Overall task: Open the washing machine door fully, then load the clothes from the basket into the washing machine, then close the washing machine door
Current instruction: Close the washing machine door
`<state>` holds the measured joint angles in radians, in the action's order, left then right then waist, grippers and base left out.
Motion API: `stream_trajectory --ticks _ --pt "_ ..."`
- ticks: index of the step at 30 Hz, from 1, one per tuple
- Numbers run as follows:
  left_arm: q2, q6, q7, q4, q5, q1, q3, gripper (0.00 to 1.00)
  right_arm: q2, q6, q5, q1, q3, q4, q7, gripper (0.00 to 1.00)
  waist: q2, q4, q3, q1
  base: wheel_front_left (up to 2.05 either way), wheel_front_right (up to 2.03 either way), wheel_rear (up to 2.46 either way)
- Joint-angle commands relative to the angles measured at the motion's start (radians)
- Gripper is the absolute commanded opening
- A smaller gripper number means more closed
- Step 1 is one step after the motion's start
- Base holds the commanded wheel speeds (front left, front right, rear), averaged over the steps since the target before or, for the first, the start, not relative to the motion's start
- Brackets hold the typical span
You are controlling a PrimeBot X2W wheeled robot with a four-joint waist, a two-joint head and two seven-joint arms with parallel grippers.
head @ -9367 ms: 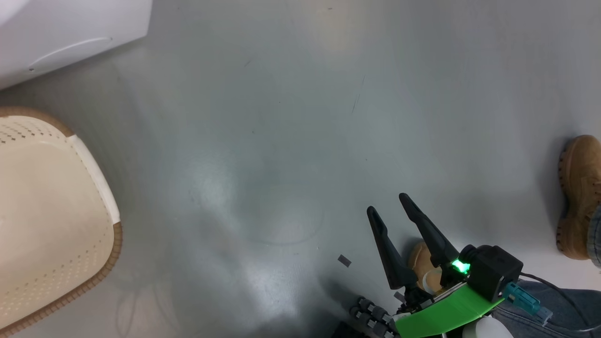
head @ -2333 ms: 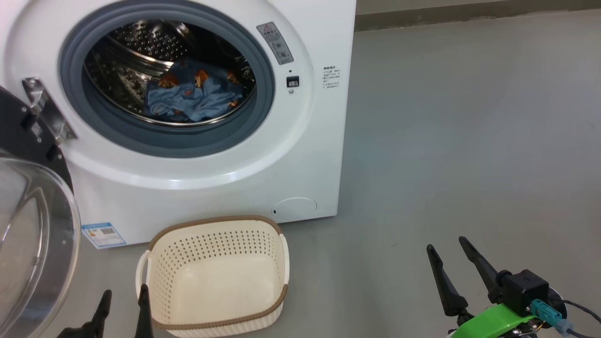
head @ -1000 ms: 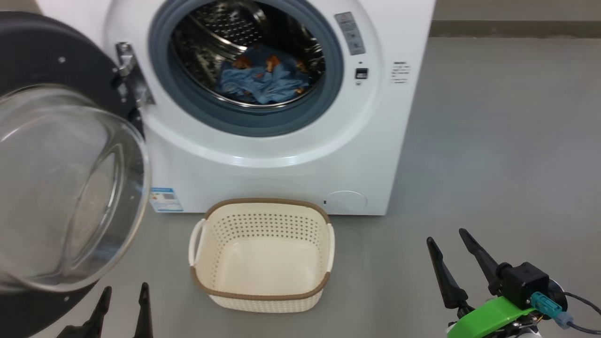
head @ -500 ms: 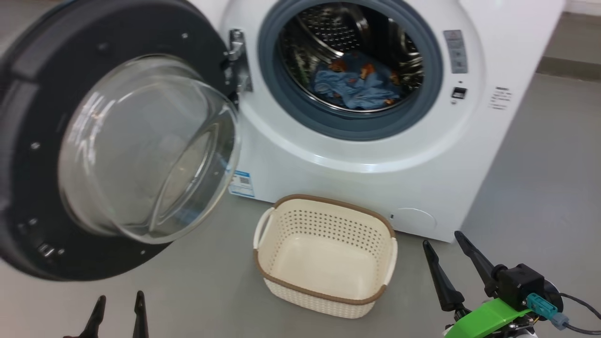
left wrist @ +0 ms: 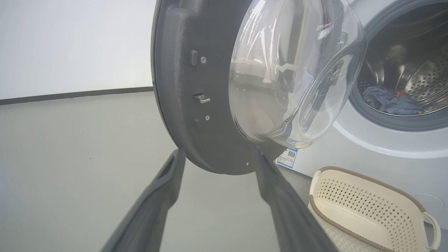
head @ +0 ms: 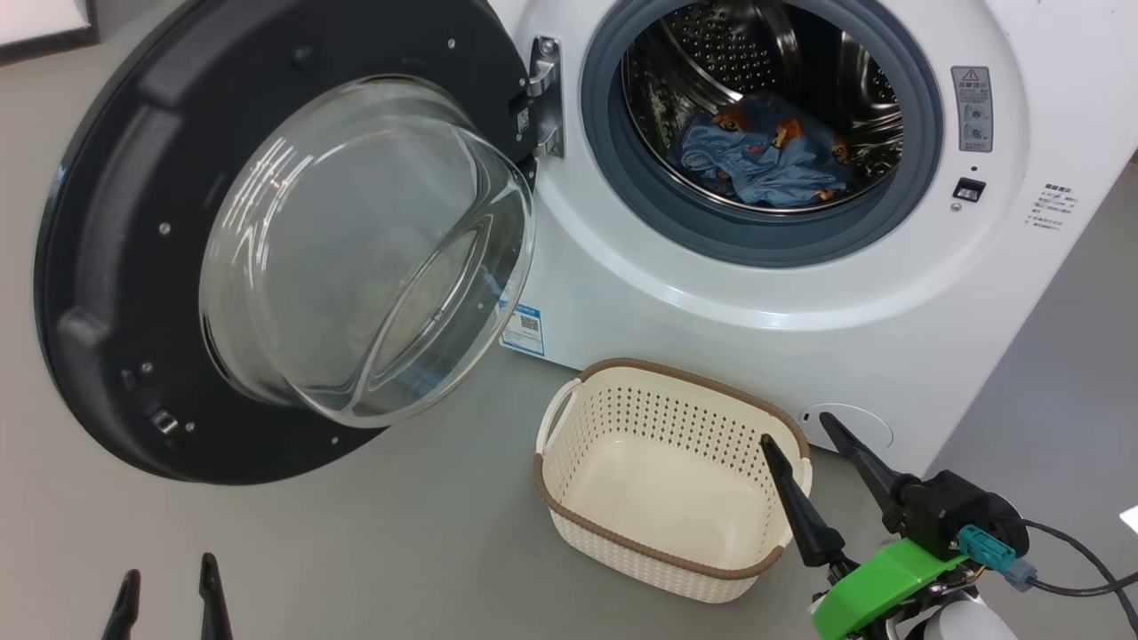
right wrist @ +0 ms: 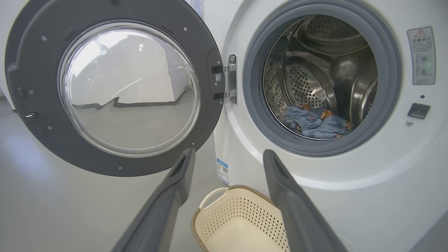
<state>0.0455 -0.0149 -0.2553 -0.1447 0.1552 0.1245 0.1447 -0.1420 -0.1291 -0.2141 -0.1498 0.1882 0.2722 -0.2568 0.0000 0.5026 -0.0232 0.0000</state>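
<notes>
Grey floor (head: 400,533) carries the empty basket (head: 702,382) before the washing machine (head: 756,302); clothes (head: 765,160) lie in the drum, washing machine door (head: 116,267) standing wide at left. Your left fingers (head: 211,596) and right fingers (head: 797,507) gape, holding nothing. Push the bulging glass and you may slip; aim for the rim.

- Left tool (head: 171,569) sits low at the lower left, fingers spread, pointing up, holding nothing.
- Right tool (head: 796,428) at the lower right, fingers wide apart, leaning up-left, empty.
</notes>
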Motion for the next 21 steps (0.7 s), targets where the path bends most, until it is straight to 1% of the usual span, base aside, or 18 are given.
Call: stream_trajectory --ticks 1,8,9,10,11,14,17,19,21 --pt "0.007 -0.009 -0.006 0.036 0.008 -0.022 0.040 1.00 -0.009 -0.002 -0.007 -0.043 0.029 -0.018 -0.005 1.00 0.0000 0.003 0.004 0.0000 0.00 0.00 0.00" --pt "0.006 -0.018 -0.006 0.051 0.016 -0.013 0.059 1.00 -0.006 -0.002 -0.014 -0.056 0.044 -0.009 -0.005 1.00 0.0000 0.004 0.006 0.0000 0.00 0.00 0.00" --pt "0.006 -0.018 -0.006 0.052 0.023 -0.014 0.065 0.56 -0.006 -0.002 -0.015 -0.055 0.045 -0.009 -0.005 1.00 0.0000 0.004 0.006 0.0000 0.00 0.00 0.00" --pt "0.006 -0.018 -0.006 0.054 0.033 -0.016 0.074 0.08 -0.006 -0.002 -0.016 -0.054 0.045 -0.009 -0.005 1.00 0.0000 0.004 0.005 0.0000 0.00 0.00 0.00" --pt "0.006 -0.016 -0.006 0.057 0.045 -0.017 0.083 0.00 -0.006 -0.002 -0.016 -0.053 0.046 -0.009 -0.005 1.00 0.0000 0.003 0.004 0.0000 0.00 0.00 0.00" --pt "0.006 -0.014 -0.006 0.056 0.090 -0.027 0.130 0.00 -0.007 -0.002 -0.019 -0.046 0.042 -0.010 -0.005 1.00 0.0000 0.002 0.003 0.0000 0.00 0.00 0.00" --pt "0.006 0.000 -0.006 0.049 0.164 -0.045 0.183 0.00 -0.008 -0.002 -0.019 -0.038 0.036 -0.011 -0.005 1.00 0.0000 0.001 0.002 0.0000 0.00 0.00 0.00" --pt "0.018 0.007 -0.006 0.045 0.200 -0.061 0.223 0.00 -0.007 -0.002 -0.018 -0.032 0.033 -0.012 -0.005 1.00 0.0000 0.001 0.001 0.0000 0.00 0.00 0.00" --pt "0.032 0.019 -0.006 0.030 0.262 -0.089 0.274 0.00 -0.004 -0.002 -0.017 -0.028 0.029 -0.013 -0.005 1.00 0.0000 0.001 0.001 0.0000 0.00 0.00 0.00"
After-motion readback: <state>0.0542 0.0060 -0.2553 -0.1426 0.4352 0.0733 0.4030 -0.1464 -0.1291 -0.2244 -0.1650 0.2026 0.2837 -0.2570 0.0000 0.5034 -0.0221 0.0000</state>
